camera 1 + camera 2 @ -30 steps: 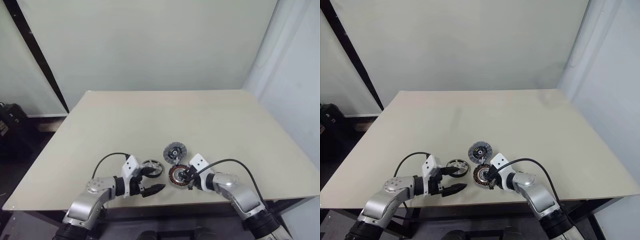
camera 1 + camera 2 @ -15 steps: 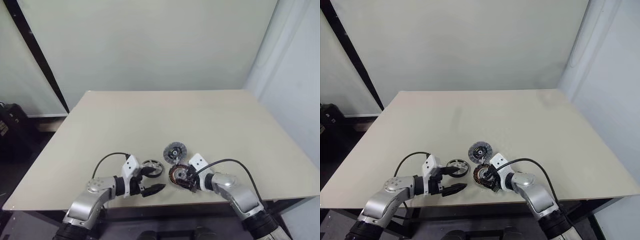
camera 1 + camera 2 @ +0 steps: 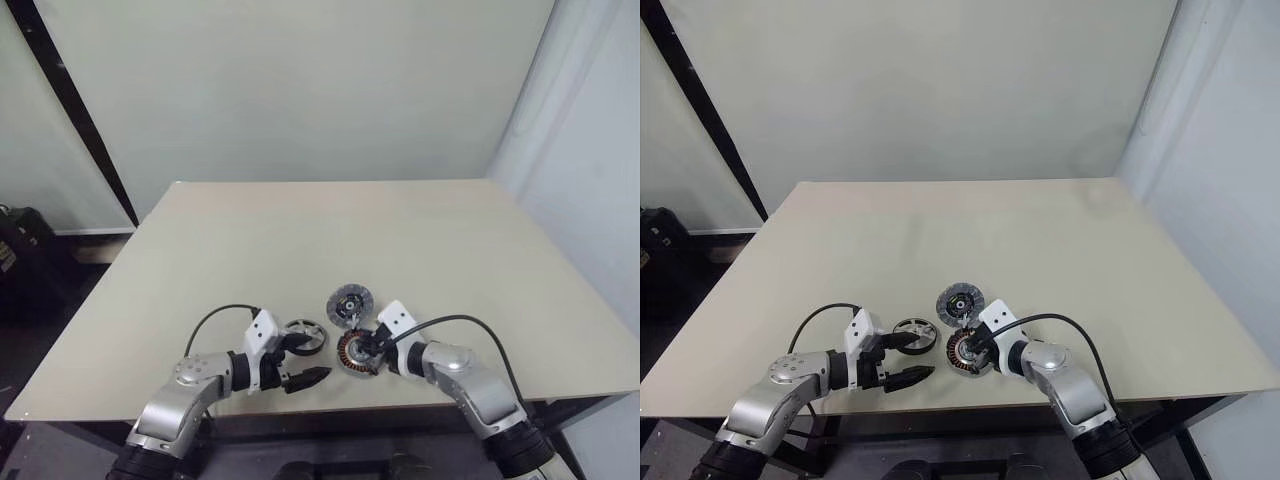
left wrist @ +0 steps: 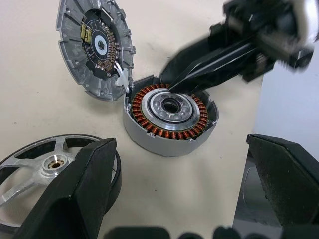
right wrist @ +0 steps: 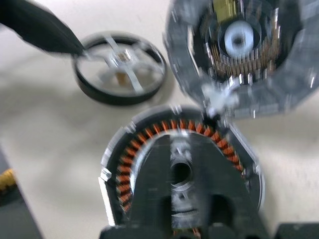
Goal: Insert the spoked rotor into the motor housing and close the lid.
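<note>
2 head eyes look down over the table (image 3: 300,230); 2 wrist cameras closely share the motor housing (image 4: 169,119)

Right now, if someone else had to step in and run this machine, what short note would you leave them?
Left end effector: open, holding nothing, one finger tip over the spoked rotor, which lies flat on the table.
Right end effector: fingers nearly shut, tips resting over the central hub of the motor housing, gripping nothing.
Motor housing: on the table near the front edge, copper windings showing, a metal hub in its centre.
Lid: swung open, propped at an angle against the housing's far side.
Done: housing is open.
Left: pick up the rotor, seat it in the housing, close the lid.
</note>
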Tool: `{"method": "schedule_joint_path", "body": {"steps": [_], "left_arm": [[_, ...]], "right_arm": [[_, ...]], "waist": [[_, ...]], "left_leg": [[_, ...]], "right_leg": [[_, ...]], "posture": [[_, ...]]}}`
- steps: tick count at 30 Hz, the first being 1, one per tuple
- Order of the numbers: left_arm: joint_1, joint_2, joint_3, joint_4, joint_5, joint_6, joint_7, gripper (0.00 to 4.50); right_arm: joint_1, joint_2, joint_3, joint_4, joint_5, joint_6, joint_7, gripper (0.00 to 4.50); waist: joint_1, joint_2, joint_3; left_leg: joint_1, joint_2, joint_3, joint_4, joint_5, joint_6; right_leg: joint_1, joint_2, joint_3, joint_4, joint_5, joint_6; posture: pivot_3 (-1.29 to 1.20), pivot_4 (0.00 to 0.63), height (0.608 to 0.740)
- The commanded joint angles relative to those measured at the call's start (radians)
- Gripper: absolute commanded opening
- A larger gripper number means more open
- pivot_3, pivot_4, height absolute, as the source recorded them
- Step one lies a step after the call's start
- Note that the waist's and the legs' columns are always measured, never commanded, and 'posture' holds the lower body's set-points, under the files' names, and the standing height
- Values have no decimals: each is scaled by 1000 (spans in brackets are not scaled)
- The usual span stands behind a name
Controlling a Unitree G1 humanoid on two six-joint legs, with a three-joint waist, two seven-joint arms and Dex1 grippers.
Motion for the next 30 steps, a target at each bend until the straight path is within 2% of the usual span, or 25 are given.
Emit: {"method": "schedule_joint_path", "body": {"steps": [1, 5, 18, 30], "left_arm": [[-14, 0, 23, -20, -8, -12, 3, 4500], [-7, 1, 25, -28, -12, -10, 7, 4500], [-6, -5, 22, -26, -12, -12, 12, 4500], [-7, -14, 21, -17, -7, -17, 11, 4500]], "right_arm": [[-29, 9, -3, 58, -33, -50, -19, 60], [-24, 13, -5, 84, -43, -67, -26, 60], [-22, -21, -44, -86, -8, -11, 9, 60], [-7, -47, -5, -158, -16, 128, 14, 60]], "waist": [[0, 0, 0], [0, 0, 0], [0, 0, 0], [0, 0, 0]], "left_leg": [[0, 0, 0, 0, 0, 0], [2, 0, 0, 0, 0, 0], [0, 0, 0, 0, 0, 0], [0, 0, 0, 0, 0, 0]], "right_leg": [[0, 0, 0, 0, 0, 0], [0, 0, 0, 0, 0, 0], [0, 0, 0, 0, 0, 0], [0, 0, 0, 0, 0, 0]], "posture": [[0, 0, 740], [0, 0, 740], [0, 0, 740], [0, 0, 740]]}}
